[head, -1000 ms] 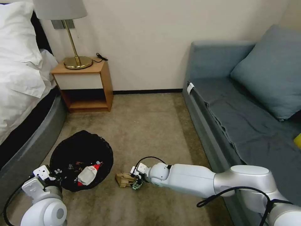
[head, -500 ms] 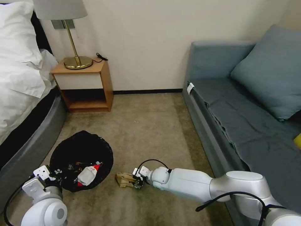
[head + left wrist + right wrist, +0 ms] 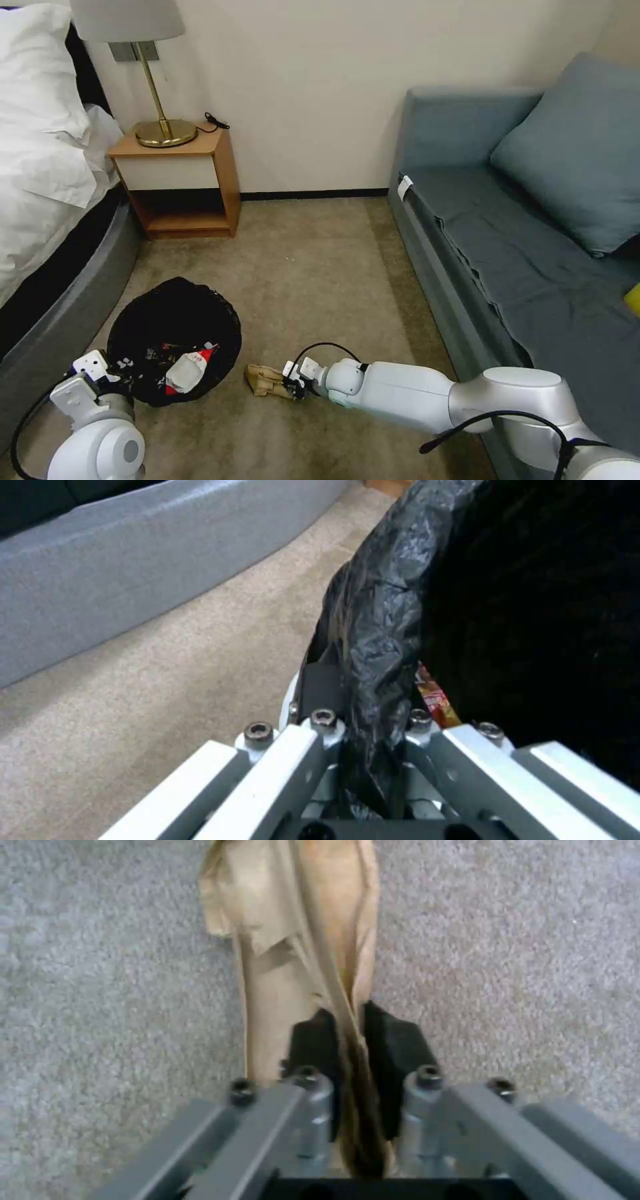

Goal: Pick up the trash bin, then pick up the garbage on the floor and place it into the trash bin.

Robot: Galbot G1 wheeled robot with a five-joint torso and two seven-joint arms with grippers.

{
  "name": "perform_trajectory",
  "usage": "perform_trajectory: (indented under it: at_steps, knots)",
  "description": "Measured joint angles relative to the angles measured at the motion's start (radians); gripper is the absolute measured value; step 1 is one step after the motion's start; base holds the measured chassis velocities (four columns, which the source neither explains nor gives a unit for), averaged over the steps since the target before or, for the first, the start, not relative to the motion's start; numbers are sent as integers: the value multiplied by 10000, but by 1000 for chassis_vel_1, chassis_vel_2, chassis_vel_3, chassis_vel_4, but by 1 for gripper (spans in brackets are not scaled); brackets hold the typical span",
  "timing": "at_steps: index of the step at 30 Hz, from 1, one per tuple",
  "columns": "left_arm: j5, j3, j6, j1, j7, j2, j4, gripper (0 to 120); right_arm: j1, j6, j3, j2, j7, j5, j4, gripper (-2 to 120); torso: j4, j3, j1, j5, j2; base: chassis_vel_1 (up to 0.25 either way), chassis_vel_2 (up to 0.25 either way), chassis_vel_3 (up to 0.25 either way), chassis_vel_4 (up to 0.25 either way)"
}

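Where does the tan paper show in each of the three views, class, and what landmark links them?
Head view: tan paper on the carpet, pinched by the right gripper, beside the bin.
Left wrist view: not in it.
Right wrist view: upper centre, between the pads.
Shared landmark: carpet.

I am working in a carpeted bedroom: bed (image 3: 47, 167), wooden nightstand (image 3: 183, 183) with brass lamp (image 3: 150, 73), grey-blue sofa (image 3: 527, 227).

Tan paper (image 3: 300, 940), black bin bag (image 3: 173, 320)
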Motion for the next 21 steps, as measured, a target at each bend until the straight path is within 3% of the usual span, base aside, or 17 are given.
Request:
perform_trajectory:
  at_steps: [3,11,21]
  knots:
    - [15,17,1,-17,0,1,15,3,1,58,0,-77,0,-2,93,0,0,0,0,1,0,0,0,0,0]
    - [19,41,8,-42,0,7,38,3,87,238,27,-346,134,30,386,0,0,0,0,1,0,0,0,0,0]
    - [-11,41,29,-63,-1,121,94,3,955,318,1628,-2272,456,44,1876,0,-3,0,0,-3,0,0,0,0,0]
